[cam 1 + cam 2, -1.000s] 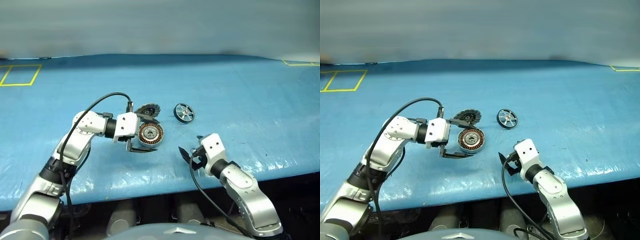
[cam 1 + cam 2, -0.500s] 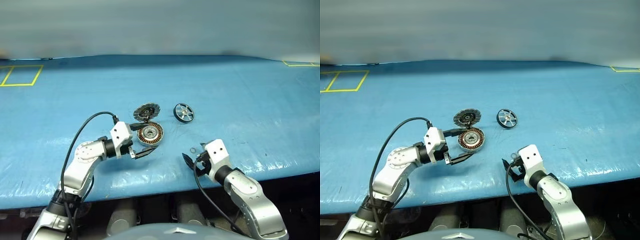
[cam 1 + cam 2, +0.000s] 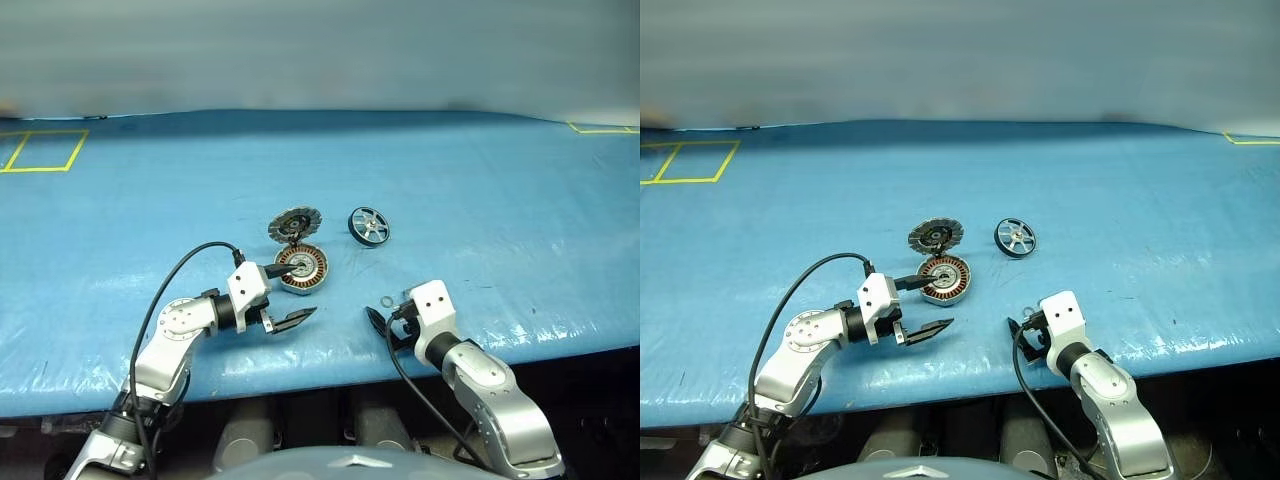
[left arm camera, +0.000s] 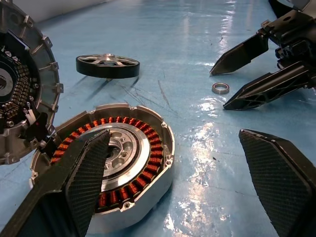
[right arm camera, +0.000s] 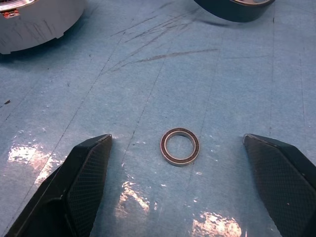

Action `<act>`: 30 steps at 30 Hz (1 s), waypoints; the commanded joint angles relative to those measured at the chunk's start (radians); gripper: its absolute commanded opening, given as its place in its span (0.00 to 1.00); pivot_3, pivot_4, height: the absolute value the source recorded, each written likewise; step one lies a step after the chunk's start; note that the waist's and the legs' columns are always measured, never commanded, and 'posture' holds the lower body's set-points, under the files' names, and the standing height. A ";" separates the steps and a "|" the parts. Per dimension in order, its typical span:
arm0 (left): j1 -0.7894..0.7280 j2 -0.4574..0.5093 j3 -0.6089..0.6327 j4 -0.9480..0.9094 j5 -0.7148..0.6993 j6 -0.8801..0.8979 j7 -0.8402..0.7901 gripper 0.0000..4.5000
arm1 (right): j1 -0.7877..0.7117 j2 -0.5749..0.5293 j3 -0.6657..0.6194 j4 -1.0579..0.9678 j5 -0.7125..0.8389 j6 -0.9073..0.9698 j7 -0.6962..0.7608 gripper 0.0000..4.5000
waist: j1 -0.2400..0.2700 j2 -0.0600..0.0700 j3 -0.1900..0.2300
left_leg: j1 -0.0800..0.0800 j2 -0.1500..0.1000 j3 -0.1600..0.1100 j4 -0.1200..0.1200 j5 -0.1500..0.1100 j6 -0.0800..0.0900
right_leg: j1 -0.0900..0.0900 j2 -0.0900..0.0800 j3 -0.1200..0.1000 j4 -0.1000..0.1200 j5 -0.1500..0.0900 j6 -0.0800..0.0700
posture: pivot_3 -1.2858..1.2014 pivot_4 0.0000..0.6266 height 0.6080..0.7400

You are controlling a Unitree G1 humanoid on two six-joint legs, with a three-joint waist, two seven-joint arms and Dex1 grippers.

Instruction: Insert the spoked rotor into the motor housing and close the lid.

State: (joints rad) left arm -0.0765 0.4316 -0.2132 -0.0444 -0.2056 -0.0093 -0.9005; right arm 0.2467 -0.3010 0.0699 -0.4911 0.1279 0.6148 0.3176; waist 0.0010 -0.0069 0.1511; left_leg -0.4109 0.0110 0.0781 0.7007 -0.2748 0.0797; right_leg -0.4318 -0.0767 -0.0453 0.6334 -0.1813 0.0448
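The motor housing lies face up on the blue table, its coppery windings showing. The lid stands open just behind it, toothed inner face in view. Apart to the right lies the spoked rotor, flat on the table. My left gripper is open and low at the housing's near side, with one finger over the housing's rim and the other on bare table. Near the front edge, my right gripper is open and holds nothing. A small metal ring lies on the table between its fingertips.
The blue table cover runs wide to the back and both sides. Yellow tape marks sit at the far left and the far right. The table's front edge runs just under both arms.
My left arm has sunk and drawn back from above the housing to low at its near side, staying open. The right gripper dropped slightly. The parts have not moved.
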 commanded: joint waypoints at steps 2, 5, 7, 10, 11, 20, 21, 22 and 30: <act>-0.001 0.000 0.016 0.017 -0.012 -0.058 -0.021 1.00 | 0.001 0.006 0.009 0.015 0.006 0.002 0.001 0.81 | 0.000 0.000 0.000 | 0.000 0.000 0.000 0.000 0.000 0.000 | -0.001 0.000 -0.001 0.000 0.000 0.000 | 0.52 0.24 1.00; 0.002 0.003 0.022 0.033 -0.009 -0.081 -0.026 1.00 | 0.002 0.009 0.020 0.026 0.002 0.001 0.000 0.60 | 0.000 0.001 -0.001 | 0.000 0.000 -0.001 0.000 0.000 0.000 | 0.000 -0.001 -0.002 -0.002 0.000 0.000 | 0.52 0.24 1.00; 0.003 0.003 0.020 0.039 -0.007 -0.090 -0.027 1.00 | 0.003 0.016 0.015 0.029 0.008 -0.003 -0.002 0.48 | 0.000 0.000 -0.001 | 0.000 0.000 -0.002 0.000 0.000 0.000 | 0.000 -0.001 -0.002 -0.002 0.000 0.000 | 0.52 0.24 1.00; 0.000 0.004 0.017 0.040 -0.007 -0.096 -0.031 1.00 | 0.000 0.023 0.013 0.036 0.008 -0.005 -0.004 0.30 | 0.000 0.000 -0.001 | 0.000 0.000 -0.002 -0.001 0.000 0.000 | 0.000 -0.002 -0.003 -0.003 0.000 0.000 | 0.52 0.24 1.00; -0.002 0.005 0.018 0.040 -0.007 -0.097 -0.032 1.00 | -0.002 0.024 0.015 0.038 0.007 -0.005 -0.004 0.22 | 0.000 0.000 -0.001 | 0.000 0.000 -0.002 -0.001 0.000 0.000 | 0.000 -0.002 -0.003 -0.003 0.000 0.000 | 0.52 0.24 1.00; -0.009 0.034 0.040 0.041 -0.010 -0.101 -0.043 1.00 | -0.018 -0.013 0.049 -0.004 0.002 0.001 0.031 0.15 | -0.001 0.001 -0.001 | 0.000 0.000 -0.003 -0.002 -0.001 0.000 | 0.000 -0.002 -0.003 -0.004 0.000 0.000 | 0.52 0.24 1.00; -0.011 0.033 0.044 0.043 -0.010 -0.092 -0.033 1.00 | -0.026 -0.021 0.062 -0.026 0.008 -0.001 0.044 0.15 | -0.001 0.001 -0.001 | 0.000 0.000 -0.003 -0.002 -0.001 0.000 | 0.000 -0.003 -0.003 -0.005 0.000 0.000 | 0.52 0.24 1.00; -0.012 0.031 0.048 0.044 -0.011 -0.082 -0.024 1.00 | -0.035 -0.028 0.073 -0.045 0.007 -0.003 0.050 0.15 | -0.001 0.001 -0.001 | -0.001 0.000 -0.003 -0.002 -0.001 0.000 | 0.000 -0.003 -0.003 -0.005 0.000 0.000 | 0.52 0.24 1.00; -0.002 0.013 0.066 0.049 -0.006 -0.106 0.008 1.00 | -0.190 0.003 0.156 -0.129 0.016 0.008 0.060 0.15 | -0.006 0.001 -0.001 | -0.003 0.000 -0.003 -0.004 0.000 0.000 | -0.003 -0.002 -0.006 -0.005 0.000 -0.001 | 0.52 0.24 1.00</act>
State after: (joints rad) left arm -0.0831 0.4509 -0.1683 0.0150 -0.2045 -0.0897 -0.9037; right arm 0.0697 -0.2991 0.2153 -0.5980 0.1407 0.6229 0.3738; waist -0.0046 -0.0056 0.1504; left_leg -0.4140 0.0108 0.0750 0.6967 -0.2753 0.0797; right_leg -0.4352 -0.0788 -0.0512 0.6283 -0.1814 0.0442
